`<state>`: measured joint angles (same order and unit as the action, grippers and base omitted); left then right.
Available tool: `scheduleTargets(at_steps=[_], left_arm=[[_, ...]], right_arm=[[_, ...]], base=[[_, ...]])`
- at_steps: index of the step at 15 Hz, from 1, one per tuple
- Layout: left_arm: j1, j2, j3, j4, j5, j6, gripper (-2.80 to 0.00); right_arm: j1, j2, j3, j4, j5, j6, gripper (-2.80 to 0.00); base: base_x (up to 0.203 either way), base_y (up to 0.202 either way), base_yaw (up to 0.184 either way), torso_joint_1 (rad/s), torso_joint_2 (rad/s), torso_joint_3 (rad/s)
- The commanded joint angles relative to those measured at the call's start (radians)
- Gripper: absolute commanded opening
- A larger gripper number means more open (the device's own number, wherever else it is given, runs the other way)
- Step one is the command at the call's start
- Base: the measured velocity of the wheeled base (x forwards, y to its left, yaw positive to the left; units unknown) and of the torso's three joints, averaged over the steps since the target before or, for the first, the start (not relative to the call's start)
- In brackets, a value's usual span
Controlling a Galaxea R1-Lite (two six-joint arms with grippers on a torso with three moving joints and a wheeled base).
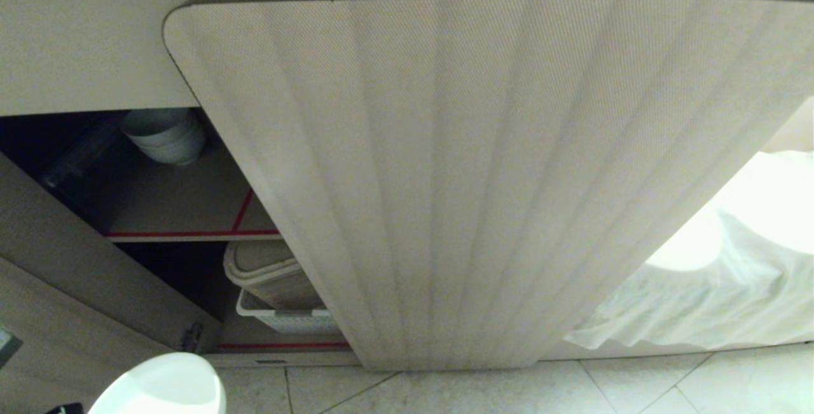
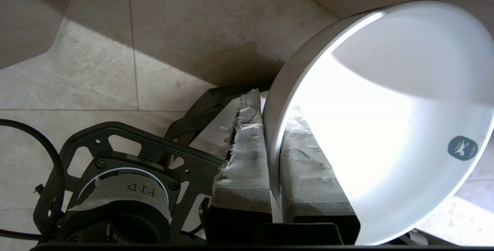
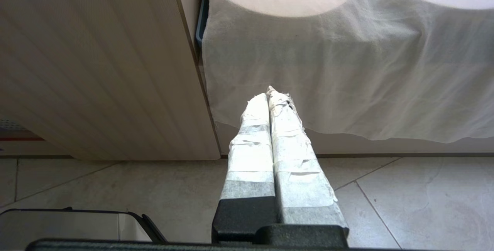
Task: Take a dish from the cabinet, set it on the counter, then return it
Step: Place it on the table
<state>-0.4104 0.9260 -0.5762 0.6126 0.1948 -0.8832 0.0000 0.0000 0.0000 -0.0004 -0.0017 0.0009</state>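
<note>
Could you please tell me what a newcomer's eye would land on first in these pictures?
Most striking is the big pale beige fluted cabinet door, swung open and filling the middle of the head view. At the lower left corner, the glossy white round bowl is clamped by its rim in the left gripper, above the tiled floor. Just left of the door, a stack of white bowls sits on a red-edged shelf.

Glossy white round bowl (image 1: pixel 162 385) cut off by head view's bottom edge; stacked white bowls (image 1: pixel 166 134) just left of pale fluted cabinet door (image 1: pixel 483 179).
</note>
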Motion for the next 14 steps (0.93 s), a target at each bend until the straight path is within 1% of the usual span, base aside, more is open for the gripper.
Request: scheduleTargets(at_steps=[1, 6, 8, 14], left_arm=[[-0.024, -0.006, -0.002, 0.002, 0.003, -0.005, -2.80], [-0.028, 0.001, -0.001, 0.002, 0.005, -0.004, -2.80], [-0.027, 0.002, 0.000, 0.001, 0.005, 0.015, -2.80], [-0.028, 0.036, -0.008, -0.010, 0.002, 0.016, -2.80]], right_arm=[[0.000, 0.000, 0.000, -0.001, 0.000, 0.001, -2.80], [0.000, 0.000, 0.000, -0.001, 0.000, -0.001, -2.80], [0.001, 0.000, 0.000, -0.001, 0.000, -0.001, -2.80], [0.000, 0.000, 0.000, 0.000, 0.000, -0.001, -2.80]], base=[[0.000, 0.000, 0.000, 0.000, 0.00, 0.000], [0.000, 0.000, 0.000, 0.000, 0.00, 0.000], [0.000, 0.000, 0.000, 0.000, 0.00, 0.000], [0.000, 0.000, 0.000, 0.000, 0.00, 0.000]])
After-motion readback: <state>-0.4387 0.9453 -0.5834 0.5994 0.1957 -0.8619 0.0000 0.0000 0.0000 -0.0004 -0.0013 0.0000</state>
